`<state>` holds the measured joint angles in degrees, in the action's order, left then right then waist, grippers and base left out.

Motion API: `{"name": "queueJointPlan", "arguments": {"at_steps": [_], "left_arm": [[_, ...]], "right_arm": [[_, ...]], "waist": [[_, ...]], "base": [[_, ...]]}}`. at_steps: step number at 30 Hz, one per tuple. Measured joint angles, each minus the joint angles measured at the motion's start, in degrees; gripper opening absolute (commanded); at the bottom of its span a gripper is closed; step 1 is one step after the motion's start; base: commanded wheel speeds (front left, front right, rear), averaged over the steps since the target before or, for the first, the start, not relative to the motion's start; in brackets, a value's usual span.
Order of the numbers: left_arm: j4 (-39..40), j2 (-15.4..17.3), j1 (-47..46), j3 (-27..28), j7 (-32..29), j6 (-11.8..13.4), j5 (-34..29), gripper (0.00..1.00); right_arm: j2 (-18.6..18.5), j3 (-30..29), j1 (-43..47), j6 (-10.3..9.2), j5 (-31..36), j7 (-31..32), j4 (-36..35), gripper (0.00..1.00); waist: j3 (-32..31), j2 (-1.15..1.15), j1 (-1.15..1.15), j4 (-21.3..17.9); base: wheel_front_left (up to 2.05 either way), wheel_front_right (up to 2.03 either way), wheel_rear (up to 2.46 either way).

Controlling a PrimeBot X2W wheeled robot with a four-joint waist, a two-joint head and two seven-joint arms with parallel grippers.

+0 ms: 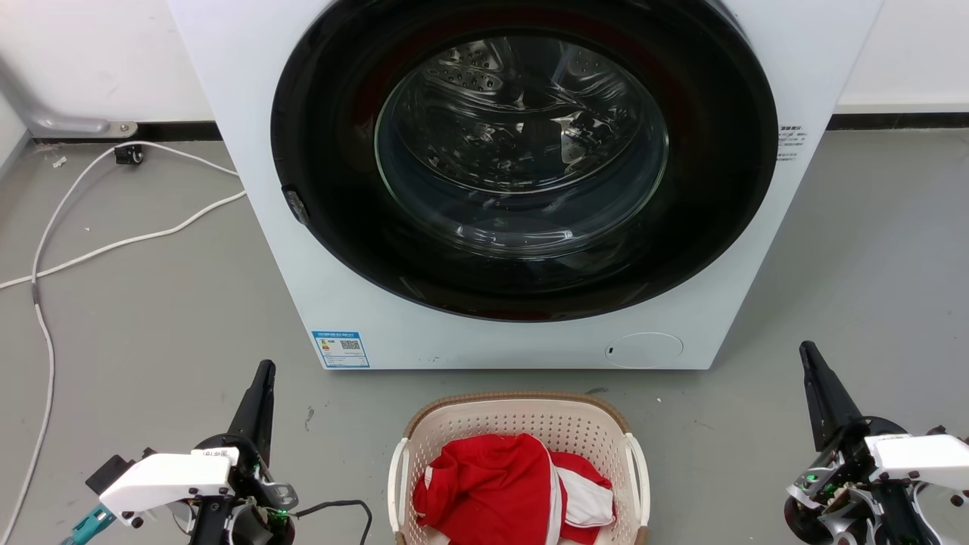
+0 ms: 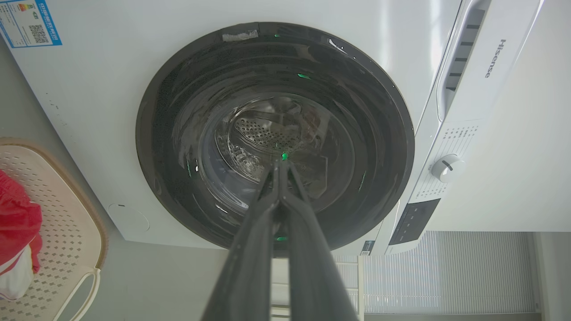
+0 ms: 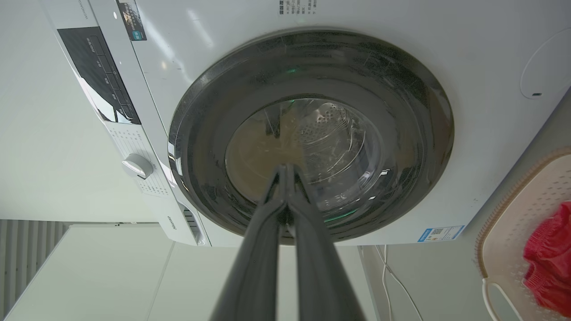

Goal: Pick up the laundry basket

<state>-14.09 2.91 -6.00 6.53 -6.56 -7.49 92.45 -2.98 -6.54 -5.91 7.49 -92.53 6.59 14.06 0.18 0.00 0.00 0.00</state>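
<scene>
The laundry basket (image 1: pixel 484 424) sits on the floor before the washing machine (image 1: pixel 242 91), holding red and white clothes (image 1: pixel 484 484). My jaws flank it, both clenched, empty.

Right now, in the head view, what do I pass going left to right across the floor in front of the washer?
white cable → left gripper, jaws shut → basket → right gripper, jaws shut

A laundry area: white front-loading washing machine (image 1: pixel 522 182) on grey floor (image 1: pixel 136 318), clothes-filled laundry basket (image 1: pixel 484 416) before it.
</scene>
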Motion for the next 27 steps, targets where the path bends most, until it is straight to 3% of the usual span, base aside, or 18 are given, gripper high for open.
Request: {"name": "queueJointPlan", "arguments": {"at_steps": [26, 27], "left_arm": [[-0.04, 0.00, 0.01, 0.00, 0.00, 0.00, 0.00, 0.00], [-0.41, -0.04, 0.21, -0.07, 0.01, 0.00, 0.00, 1.00]], "right_arm": [[0.00, 0.00, 0.01, 0.00, 0.00, 0.00, 0.04, 0.00], [0.02, 0.02, 0.25, 0.00, -0.01, -0.01, 0.42, 1.00]], "waist": [[0.00, 0.00, 0.00, 0.00], [0.00, 0.00, 0.00, 0.00]], "base": [[0.00, 0.00, 0.00], [0.00, 0.00, 0.00]]}}
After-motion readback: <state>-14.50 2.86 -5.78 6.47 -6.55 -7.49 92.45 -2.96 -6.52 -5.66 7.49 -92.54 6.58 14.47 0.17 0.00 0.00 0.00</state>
